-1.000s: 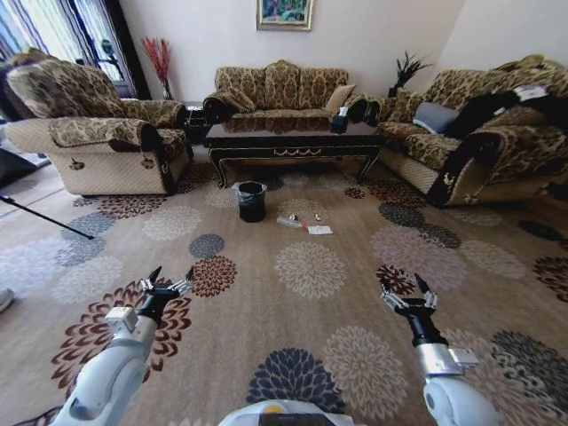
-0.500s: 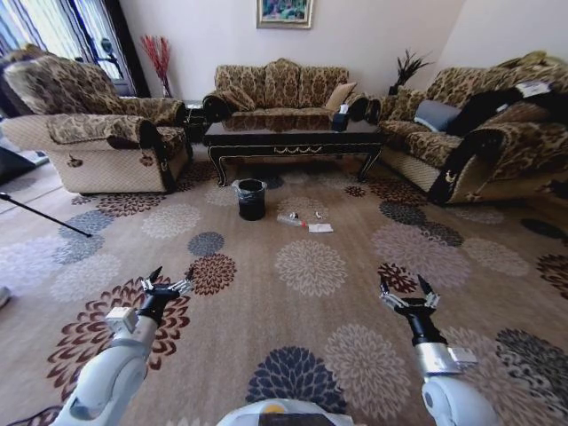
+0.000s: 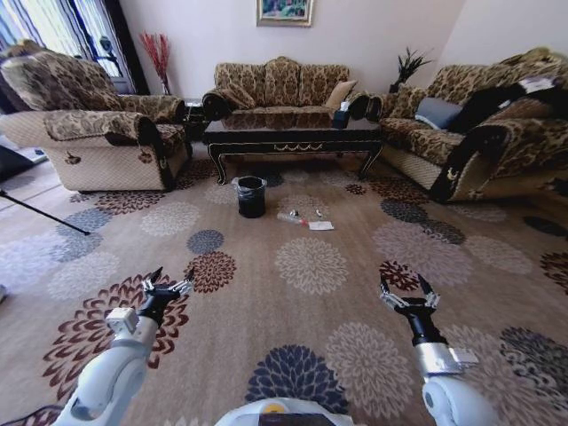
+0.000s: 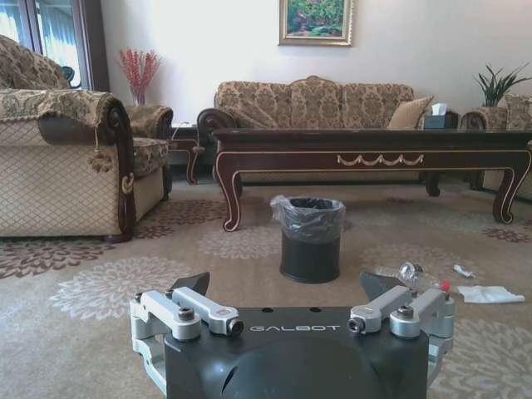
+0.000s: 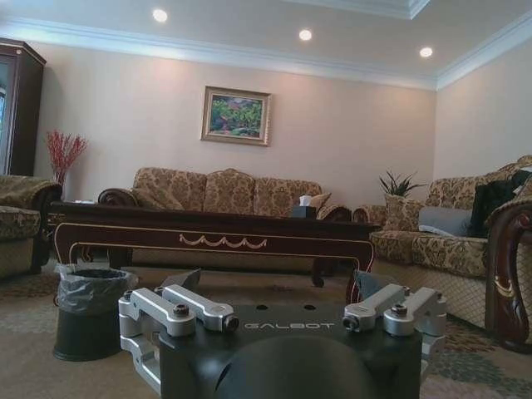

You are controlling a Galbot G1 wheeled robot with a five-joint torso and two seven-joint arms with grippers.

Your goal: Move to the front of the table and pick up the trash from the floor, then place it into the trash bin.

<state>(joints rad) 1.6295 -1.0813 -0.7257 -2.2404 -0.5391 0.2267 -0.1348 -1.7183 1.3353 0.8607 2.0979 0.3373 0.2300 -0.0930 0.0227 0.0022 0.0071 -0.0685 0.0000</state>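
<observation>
My left gripper (image 3: 167, 286) hangs low in front of me with its fingers spread and nothing in them. Well ahead of it stands the trash bin (image 3: 251, 197), just in front of the table (image 3: 293, 139); to the bin's right the clear bottle (image 3: 290, 218) and the white paper (image 3: 320, 226) lie on the floor (image 3: 311, 293) — far beyond reach of either arm. My right gripper (image 3: 407, 297) is likewise splayed and empty. The risk I see: driving in too straight could clip the bin or roll over the trash, scattering the tiny bits.
</observation>
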